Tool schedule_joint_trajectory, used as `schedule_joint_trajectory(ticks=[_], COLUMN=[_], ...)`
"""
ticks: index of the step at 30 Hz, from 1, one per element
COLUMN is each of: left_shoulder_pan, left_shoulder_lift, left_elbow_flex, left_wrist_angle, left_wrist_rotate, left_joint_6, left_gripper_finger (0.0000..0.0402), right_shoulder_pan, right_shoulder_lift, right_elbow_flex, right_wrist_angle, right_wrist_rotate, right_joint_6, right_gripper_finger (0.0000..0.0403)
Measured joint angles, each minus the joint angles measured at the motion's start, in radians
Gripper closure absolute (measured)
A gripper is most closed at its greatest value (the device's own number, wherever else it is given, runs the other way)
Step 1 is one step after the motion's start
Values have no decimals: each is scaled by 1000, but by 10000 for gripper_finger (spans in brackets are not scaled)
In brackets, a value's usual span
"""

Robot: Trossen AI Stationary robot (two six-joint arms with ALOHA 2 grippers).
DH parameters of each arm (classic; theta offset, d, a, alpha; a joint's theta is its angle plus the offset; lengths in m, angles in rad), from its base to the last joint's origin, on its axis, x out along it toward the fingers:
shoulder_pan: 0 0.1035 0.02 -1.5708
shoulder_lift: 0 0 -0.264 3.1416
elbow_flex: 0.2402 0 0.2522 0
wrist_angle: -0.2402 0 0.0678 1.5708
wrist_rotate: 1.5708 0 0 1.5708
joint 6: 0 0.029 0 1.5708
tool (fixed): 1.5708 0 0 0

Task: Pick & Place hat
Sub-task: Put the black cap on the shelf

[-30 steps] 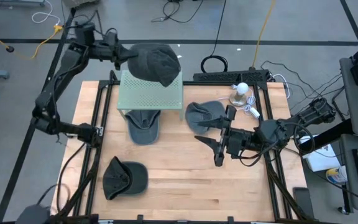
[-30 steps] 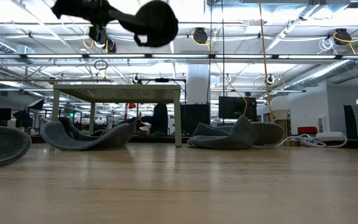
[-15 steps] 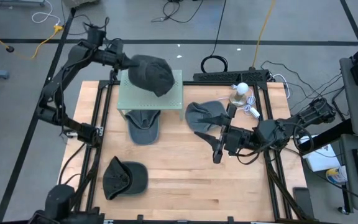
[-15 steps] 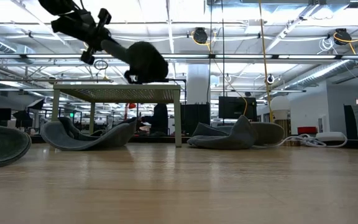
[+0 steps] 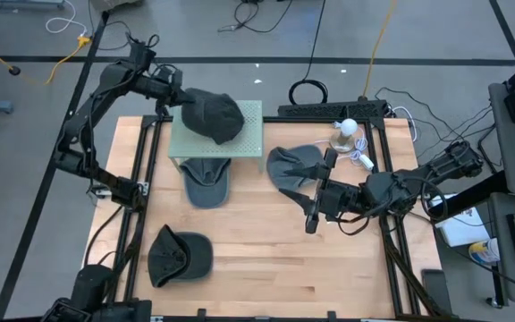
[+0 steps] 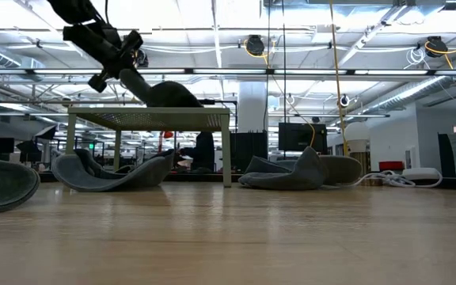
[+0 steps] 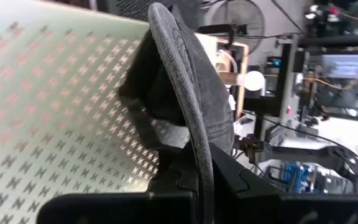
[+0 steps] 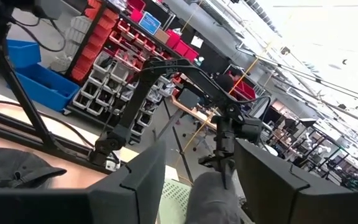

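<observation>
High view: right gripper (image 5: pixel 312 207) hovered high over the wooden table (image 5: pixel 266 259), fingers parted, holding nothing. Farther back, left gripper (image 5: pixel 179 95) stayed clenched on the dark grey fabric hat (image 5: pixel 211 115), resting atop the pale green perforated stand (image 5: pixel 249 134).

Dark grey hat (image 5: pixel 211 114) upper left of centre in the high view, resting crown-up on top of the pale green perforated stand (image 5: pixel 244 136), toward its left rear corner; brim edge pinched in the left gripper (image 5: pixel 179 95).
</observation>
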Motion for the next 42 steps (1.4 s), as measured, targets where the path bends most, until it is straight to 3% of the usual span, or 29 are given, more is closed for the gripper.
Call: schedule_joint_trajectory(ticks=[9, 18, 26, 35, 42], left_shoulder_pan=[-1, -1, -1, -3, -14], left_shoulder_lift=[-5, -5, -5, -5, -23], left_elbow_flex=[0, 0, 0, 0, 0], left_wrist_angle=[-125, -144, -169, -305, -299], left_wrist_rotate=[-103, -98, -223, -457, -483], left_joint_6=[53, 55, -15, 31, 20], left_gripper_finger=[391, 298, 244, 237, 236], right_shoulder_pan=[0, 0, 0, 0, 0], right_shoulder_lift=[0, 0, 0, 0, 0], right_elbow_flex=[0, 0, 0, 0, 0], right_wrist_angle=[-13, -60, -60, -60, -60], right_wrist_rotate=[0, 0, -1, -1, -1], right_joint_6=[-2, -3, -3, -3, -3], right_gripper_finger=[220, 220, 220, 220, 220])
